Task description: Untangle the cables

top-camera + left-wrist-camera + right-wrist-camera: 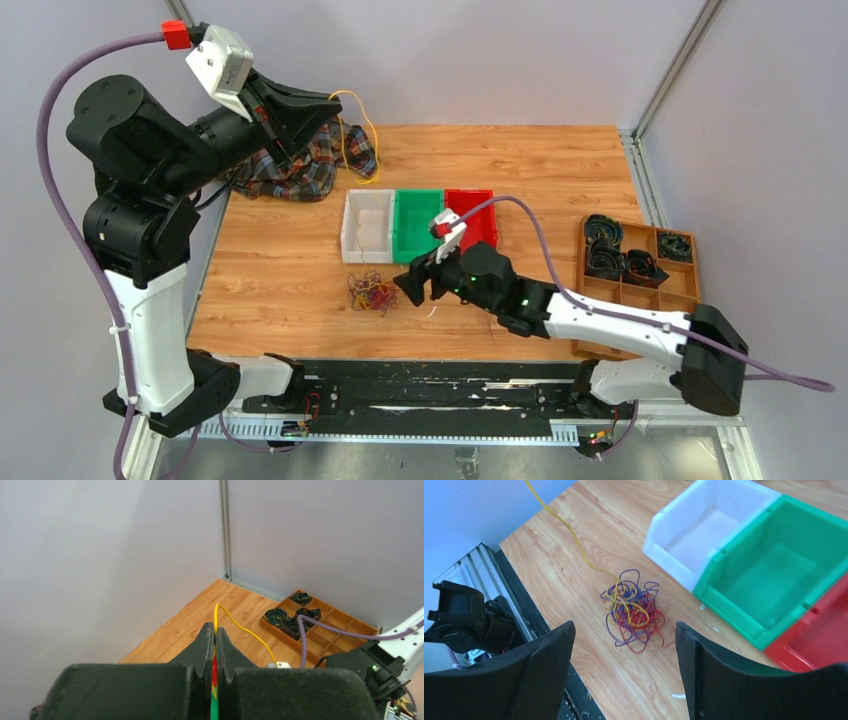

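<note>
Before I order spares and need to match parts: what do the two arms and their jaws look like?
The left arm and right arm pair white shells with black joints. A purple hose feeds each white wrist camera block through a red plug. The jaws are black; the right pair's faces look textured. Green lights glow on the right arm.

Bare table [285, 270] lies open to me left of the cables [372, 293], mid-frame from above. The white bin [367, 226] and green bin [418, 225] stand close above them, and my right gripper [405, 288] crowds their right.
</note>
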You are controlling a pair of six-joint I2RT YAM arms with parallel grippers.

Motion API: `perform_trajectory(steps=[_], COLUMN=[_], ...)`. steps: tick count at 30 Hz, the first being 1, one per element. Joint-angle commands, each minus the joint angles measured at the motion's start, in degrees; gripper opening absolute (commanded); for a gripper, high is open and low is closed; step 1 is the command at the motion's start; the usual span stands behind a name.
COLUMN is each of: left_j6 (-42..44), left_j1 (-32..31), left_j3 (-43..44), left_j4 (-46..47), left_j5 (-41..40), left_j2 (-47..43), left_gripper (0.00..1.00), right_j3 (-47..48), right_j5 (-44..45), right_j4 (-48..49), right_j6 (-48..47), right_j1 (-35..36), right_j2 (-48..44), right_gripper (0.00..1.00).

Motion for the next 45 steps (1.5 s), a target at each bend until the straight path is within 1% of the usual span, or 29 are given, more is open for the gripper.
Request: perform_trajectory(steps=[1,5,9,12,16,18,24,28,34,39,41,43,45], left_j6=[-0.11,0.10,0.33,0.50,1.25,2.00,2.92,3.93,7.00,12.21,14.06,14.31,13.39], left_j1=[-0.03,-0.09,-0.06,-0.13,-0.05,-0.09,-0.09,-0.09,-0.09,-0.10,-0.06,-0.07,-0.09], left_j3=[1.06,0.96,2.25,3.37,4.78,5.51,6.49,4.51,4.75,1.07,1.34,3.28,6.34], left_j4=[0.79,0.85,0.80,0.84,1.32,3.37,8.79,15.65,25.63,37.84,42.20,43.13,40.16], left_j5=[0.67,1.21,1.54,1.34,0.47,-1.41,-9.66,-15.34,-23.07,-29.78,-31.48,-32.69,-31.50], left_j2=[-0.85,-1.18,-1.26,-1.18,-1.39,-1.95,-2.75,-4.10,-3.73,-3.62,-2.72,-1.18,0.52], left_gripper=[0.00,0.00,0.00,0.01,0.00,0.00,0.00,0.00,0.00,0.00,0.00,0.00,0.00], right_j3=[1.71,6.19,11.18,12.95,15.05,15.11,15.01,11.57,3.62,-2.11,-4.03,-5.87,-7.10], right_j5=[-0.29,2.50,4.04,4.60,6.48,7.98,8.57,8.78,10.12,10.60,10.57,10.43,9.81], right_j4=[8.88,13.67,14.84,18.49,18.33,18.54,16.75,16.94,19.26,20.72,21.47,22.37,23.49], right_j6=[-6.28,-8.39,-8.74,-8.79,-8.55,-7.67,-5.23,-3.22,-0.04,1.94,2.57,3.26,3.51], right_j1=[3.32,5.27,5.44,5.44,5.44,5.30,5.26,5.27,5.27,5.27,5.24,5.27,5.27], right_j2=[8.47,15.11,20.82,24.68,29.60,33.08,37.18,37.81,36.30,34.21,33.13,32.38,31.45], right_gripper=[0.74,0.74,0.74,0.73,0.70,0.66,0.57,0.55,0.50,0.50,0.51,0.53,0.56])
